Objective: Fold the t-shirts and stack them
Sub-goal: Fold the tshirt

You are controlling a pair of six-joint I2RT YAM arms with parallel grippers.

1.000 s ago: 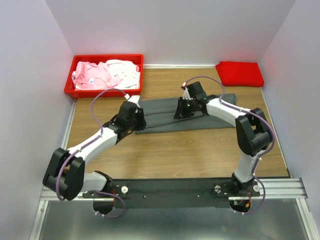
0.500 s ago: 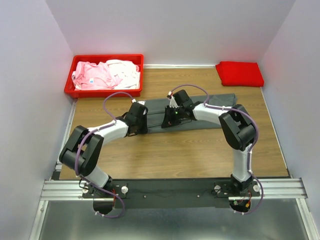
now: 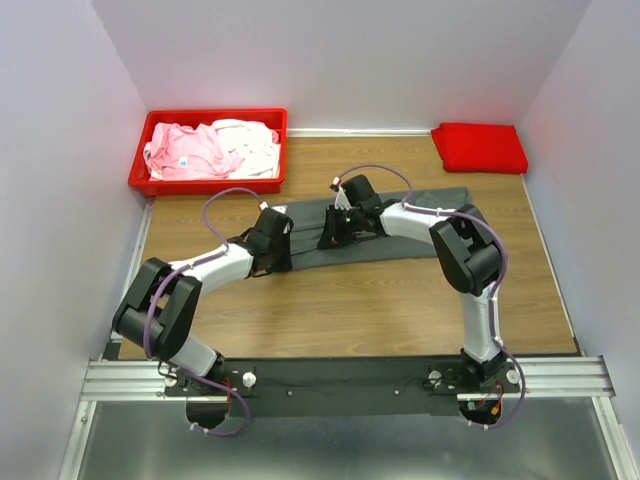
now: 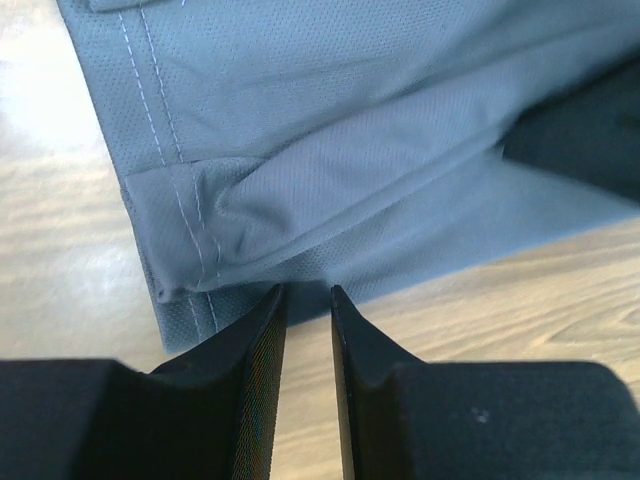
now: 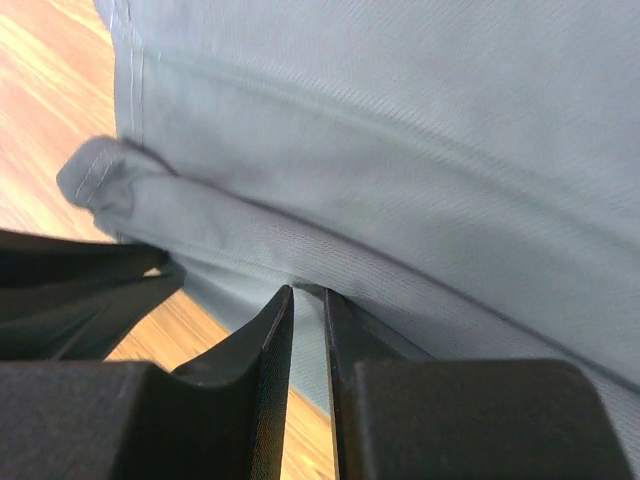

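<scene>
Wooden table (image 3: 350,300): dark grey t-shirt (image 3: 425,225) lies as a long folded strip across the middle. Since a second back the right gripper has shifted left along it. Left gripper (image 4: 305,290) has narrowed, now nipping the near edge by the stitched hem; right gripper (image 5: 307,292), width little changed, pinches a fold. Looks ready to lift for the next fold

Dark grey cloth t-shirt (image 3: 380,248) spread mid wooden table (image 3: 340,300), rectangular red plastic bin (image 3: 205,186) in far-left corner holding pale pink and white cloth t-shirts (image 3: 200,150), folded bright red cloth t-shirt (image 3: 480,147) in far-right corner, behind the grey one.
</scene>
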